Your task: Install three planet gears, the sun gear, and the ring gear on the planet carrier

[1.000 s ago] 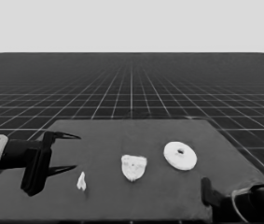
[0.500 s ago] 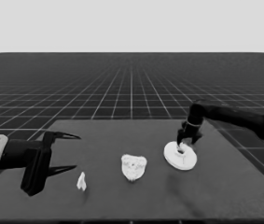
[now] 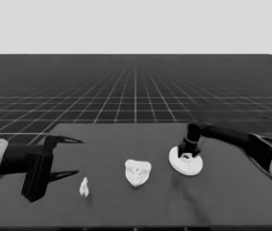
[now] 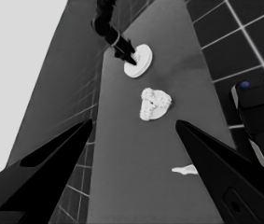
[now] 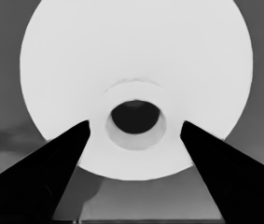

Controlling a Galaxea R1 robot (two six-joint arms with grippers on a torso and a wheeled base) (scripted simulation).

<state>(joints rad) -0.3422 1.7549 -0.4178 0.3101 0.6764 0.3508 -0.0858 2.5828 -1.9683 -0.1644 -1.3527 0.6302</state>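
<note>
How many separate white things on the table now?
3. Thin white piece at left, by the parked left gripper; knobbly white cluster mid-table, its gears uncountable; larger round part at right, under the right gripper.

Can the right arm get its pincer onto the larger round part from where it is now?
Probably yes. The right pincer hangs directly over the larger round part, fingers open and straddling its raised centre hub, with nothing between them. The left pincer is parked at the table's left end, well clear.
</note>
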